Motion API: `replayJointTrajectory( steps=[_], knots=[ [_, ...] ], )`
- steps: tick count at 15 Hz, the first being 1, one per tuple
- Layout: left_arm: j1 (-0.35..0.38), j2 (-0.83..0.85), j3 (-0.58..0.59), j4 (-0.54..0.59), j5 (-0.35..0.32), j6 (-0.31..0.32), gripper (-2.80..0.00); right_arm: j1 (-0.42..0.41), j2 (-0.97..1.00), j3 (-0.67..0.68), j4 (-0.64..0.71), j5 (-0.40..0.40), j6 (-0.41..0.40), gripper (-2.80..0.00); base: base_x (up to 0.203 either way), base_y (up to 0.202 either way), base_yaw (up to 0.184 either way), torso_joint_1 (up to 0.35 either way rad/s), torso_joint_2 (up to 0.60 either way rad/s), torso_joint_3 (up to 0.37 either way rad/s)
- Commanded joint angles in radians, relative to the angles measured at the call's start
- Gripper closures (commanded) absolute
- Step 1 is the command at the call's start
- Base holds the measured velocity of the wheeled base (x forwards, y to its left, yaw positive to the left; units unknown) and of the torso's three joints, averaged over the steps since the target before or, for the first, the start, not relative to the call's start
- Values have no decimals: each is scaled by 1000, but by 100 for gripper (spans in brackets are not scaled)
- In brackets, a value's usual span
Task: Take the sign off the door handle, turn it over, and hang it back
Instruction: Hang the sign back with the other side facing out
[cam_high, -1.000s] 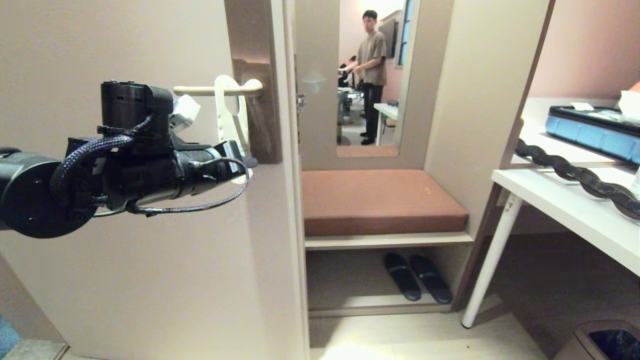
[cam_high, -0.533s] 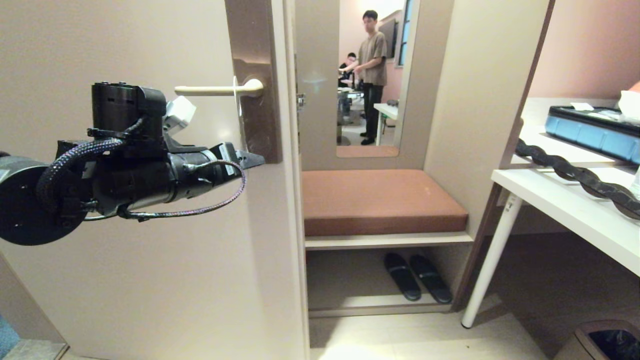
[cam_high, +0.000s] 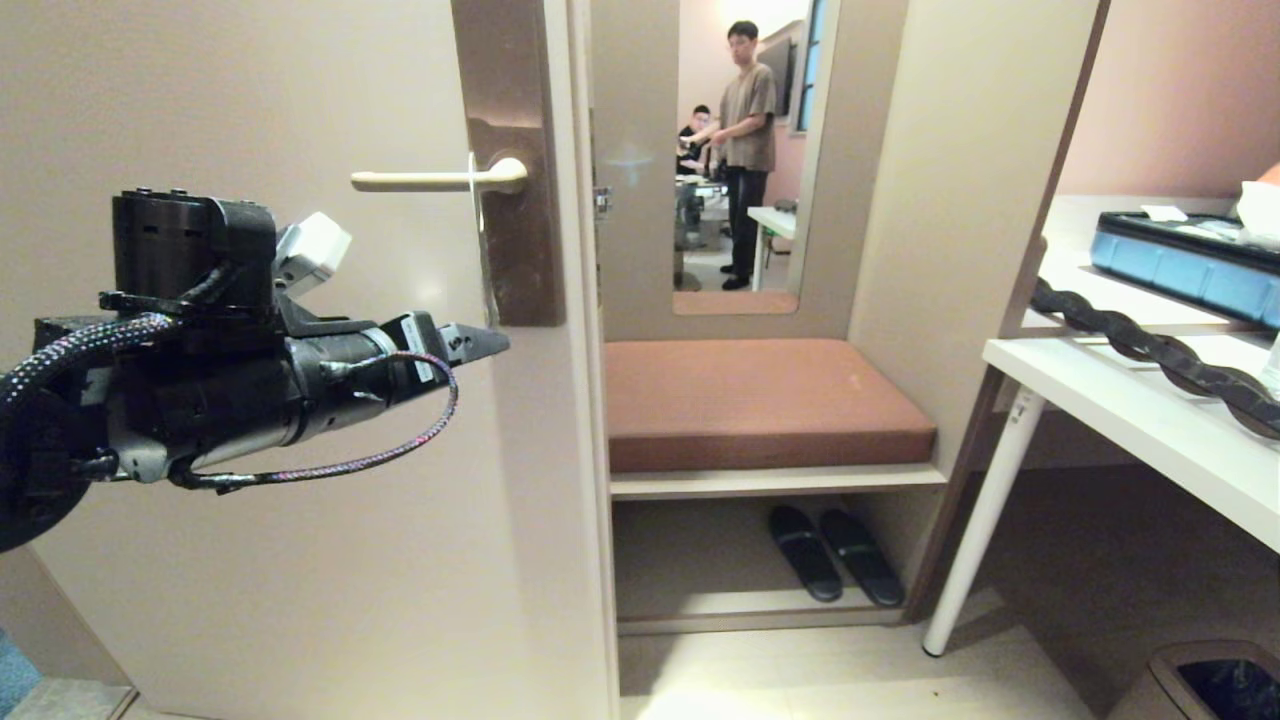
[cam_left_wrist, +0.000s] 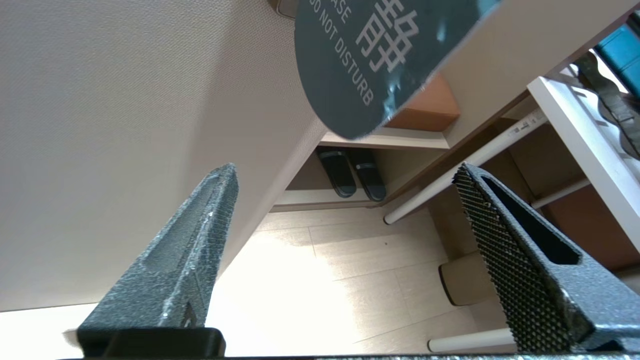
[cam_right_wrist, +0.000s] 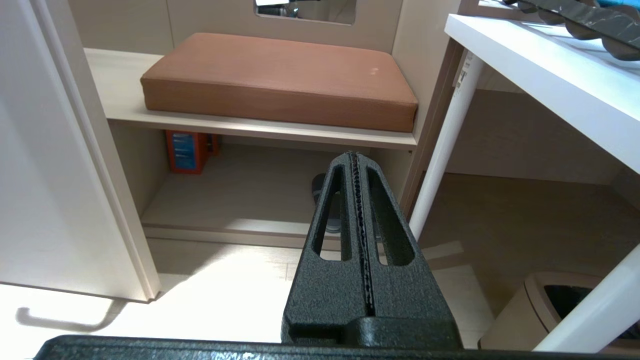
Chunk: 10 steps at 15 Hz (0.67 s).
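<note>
The sign (cam_high: 484, 250) hangs edge-on from the cream door handle (cam_high: 430, 180), close to the handle's pivot on the brown plate (cam_high: 515, 200). Its grey-blue face (cam_left_wrist: 370, 60) reads "DO NOT DISTURB" in the left wrist view and hangs free. My left gripper (cam_high: 482, 343) is level, just below and left of the sign's lower end. Its jaws stand wide open (cam_left_wrist: 345, 170) with nothing between them. My right gripper (cam_right_wrist: 354, 157) is shut and empty, held low and pointing toward the shelf under the bench.
Right of the door edge is a bench with a brown cushion (cam_high: 760, 400) and black slippers (cam_high: 830, 555) below. A white table (cam_high: 1150, 400) stands at the right, with a bin (cam_high: 1210, 680) beside it. A person (cam_high: 745, 130) stands far behind.
My left gripper opened and let go of the sign, which swung edge-on under the handle. The left arm then drew back to the left and slightly down.
</note>
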Motion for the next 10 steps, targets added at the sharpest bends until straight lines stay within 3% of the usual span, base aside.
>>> replayJointTrajectory(
  steps=[1,10],
  knots=[
    [0,-56,35,-1,1,-2,-280,0,0,0,2,0,-1,0,0,0,0,0,0,0],
    [-2,-93,50,-1,4,0,-280,0,0,0,1,0,-1,0,0,0,0,0,0,0]
  ],
)
